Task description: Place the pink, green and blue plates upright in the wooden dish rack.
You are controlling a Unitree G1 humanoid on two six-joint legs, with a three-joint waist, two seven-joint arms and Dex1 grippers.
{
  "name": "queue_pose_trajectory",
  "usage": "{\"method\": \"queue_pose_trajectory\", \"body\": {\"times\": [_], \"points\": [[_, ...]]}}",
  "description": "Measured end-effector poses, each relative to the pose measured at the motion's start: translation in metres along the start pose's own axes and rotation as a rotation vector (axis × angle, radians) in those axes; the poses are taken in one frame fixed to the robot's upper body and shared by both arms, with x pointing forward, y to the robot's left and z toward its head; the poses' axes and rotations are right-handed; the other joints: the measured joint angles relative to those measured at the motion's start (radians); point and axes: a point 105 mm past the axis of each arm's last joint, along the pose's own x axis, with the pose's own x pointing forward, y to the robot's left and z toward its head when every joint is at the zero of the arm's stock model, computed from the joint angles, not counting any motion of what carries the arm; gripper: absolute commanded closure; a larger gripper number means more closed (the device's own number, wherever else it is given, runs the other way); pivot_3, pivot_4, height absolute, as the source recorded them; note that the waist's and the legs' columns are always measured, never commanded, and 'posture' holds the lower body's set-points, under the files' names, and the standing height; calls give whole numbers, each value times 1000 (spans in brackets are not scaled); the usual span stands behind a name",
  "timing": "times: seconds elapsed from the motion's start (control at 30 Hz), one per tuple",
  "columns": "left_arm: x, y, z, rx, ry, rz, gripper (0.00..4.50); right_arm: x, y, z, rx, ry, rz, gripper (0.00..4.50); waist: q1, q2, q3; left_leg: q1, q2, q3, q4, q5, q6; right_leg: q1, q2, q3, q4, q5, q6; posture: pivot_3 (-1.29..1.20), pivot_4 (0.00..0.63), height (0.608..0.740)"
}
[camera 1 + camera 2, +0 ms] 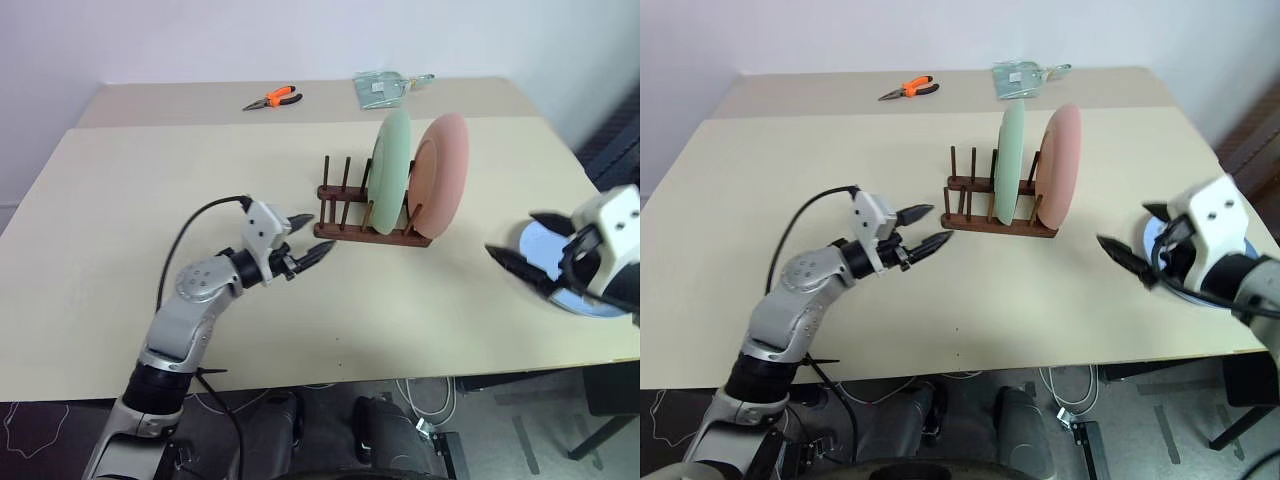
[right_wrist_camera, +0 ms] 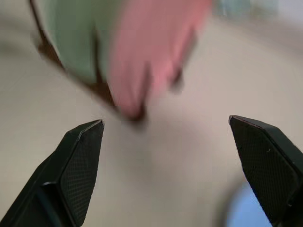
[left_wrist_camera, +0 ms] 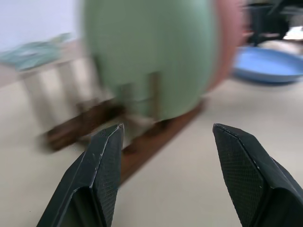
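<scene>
Left eye view shows the wooden dish rack standing near the middle of the table, with the green plate and the pink plate upright between its pegs, the pink one at the end nearer the table's right edge and the green one just beside it. The blue plate lies flat near the right edge, close to the front right corner, well apart from the rack. The right gripper hangs over that plate's near side, its black fingers spread wide and holding nothing, pointing forward and somewhat downward, toward the rack. The left gripper sits just off the rack's empty end, on the side toward the left edge, pointing roughly level at the rack; its fingers stand clearly apart and grip nothing, not touching the rack. Along the far edge lie orange-handled pliers and a small packet.
</scene>
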Motion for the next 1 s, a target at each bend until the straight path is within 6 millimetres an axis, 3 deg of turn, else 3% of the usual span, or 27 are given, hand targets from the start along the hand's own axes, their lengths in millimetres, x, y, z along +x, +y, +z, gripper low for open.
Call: {"method": "queue_pose_trajectory", "body": {"times": [0.1, 0.13, 0.2, 0.27, 0.43, 0.57, 0.6, 0.67, 0.7, 0.73, 0.77, 0.83, 0.9, 1.0], "points": [[5, -8, 1, -4, -7, -42, 1430, 8, -9, -32, -13, 116, -86, 182, 1, 2, -1, 0, 0, 0, 1, 0, 0, 1, 0, 0, 0, 0, 0, 0, 150, 719], [7, -11, 0, -8, -9, -54, 1430, 12, -11, -46, -18, 165, -113, 404, 3, 2, -1, 0, 0, 0, 1, 0, 0, 0, 0, 0, 0, 0, 0, 0, 150, 719], [8, -12, 0, -10, -10, -59, 1430, 17, -11, -62, -24, 212, -142, 1022, 4, 2, 0, -1, 0, 0, 2, 0, 0, 0, 0, 0, 0, 0, 0, 0, 150, 719], [8, -12, 1, -7, -11, -58, 1430, 24, -16, -75, -47, 250, -179, 1966, 4, 4, 0, -1, 0, 1, 2, 0, 0, 0, 0, 0, 0, 0, 0, 0, 150, 719], [5, -8, -1, 0, 2, -43, 1430, 30, -28, -82, -124, 274, -238, 4476, 5, 4, 0, -1, 0, 1, 2, 0, 1, 0, 1, 0, 0, 0, 0, 0, 150, 719], [0, -2, -2, 7, 9, -8, 1430, 36, -36, -61, -186, 205, -279, 4476, 4, 4, 0, -1, 0, 1, 2, 0, 1, 0, 1, 0, 1, 0, 1, 0, 150, 719], [-2, 2, -3, 10, 14, 16, 1430, 38, -38, -47, -193, 159, -287, 4476, 0, 6, 0, -1, 0, 1, 2, 0, 1, -1, 1, 0, 1, 0, 1, 0, 150, 719], [-5, 10, -2, 15, 12, 63, 1430, 41, -42, 2, -171, -25, -308, 4476, -5, 9, 1, -1, 0, 2, 3, 0, 1, -1, 1, 1, 3, 0, 1, 0, 150, 719], [-7, 13, -2, 21, 8, 84, 1430, 40, -42, 32, -132, -146, -302, 4476, -7, 10, 1, 0, 0, 1, 3, 0, 1, -1, 1, 0, 3, 0, 1, 0, 150, 719], [-9, 19, -2, 26, 4, 115, 1430, 36, -41, 75, -57, -326, -279, 4476, -13, 11, 2, -1, 0, 1, 3, 0, 1, -1, 2, 0, 3, 0, 2, 0, 150, 719], [-9, 22, -3, 30, 3, 138, 1430, 23, -38, 116, -29, -491, -249, 4476, -16, 13, 3, -1, 0, 1, 3, 0, 1, -1, 2, 0, 3, -1, 2, 0, 150, 719], [-11, 29, -5, 47, 1, 172, 1430, -7, -25, 173, 2, -741, -164, 4476, -12, 11, 2, -1, 0, -2, 3, 0, 1, 0, 1, -3, 3, -1, 3, 0, 150, 719], [-19, 45, -10, 78, 9, 251, 1430, -35, -1, 211, 96, -955, 22, 4476, -6, 10, 2, -1, 0, -3, 2, -2, 2, 0, 1, -3, 3, 0, 5, 0, 150, 719], [-43, 85, -13, 133, 24, 436, 1430, -56, 51, 242, 290, -1141, 397, 4476, -7, 10, 2, -2, 0, -3, 2, -2, 2, -1, 0, -2, 4, 1, 5, 0, 150, 719]]}}
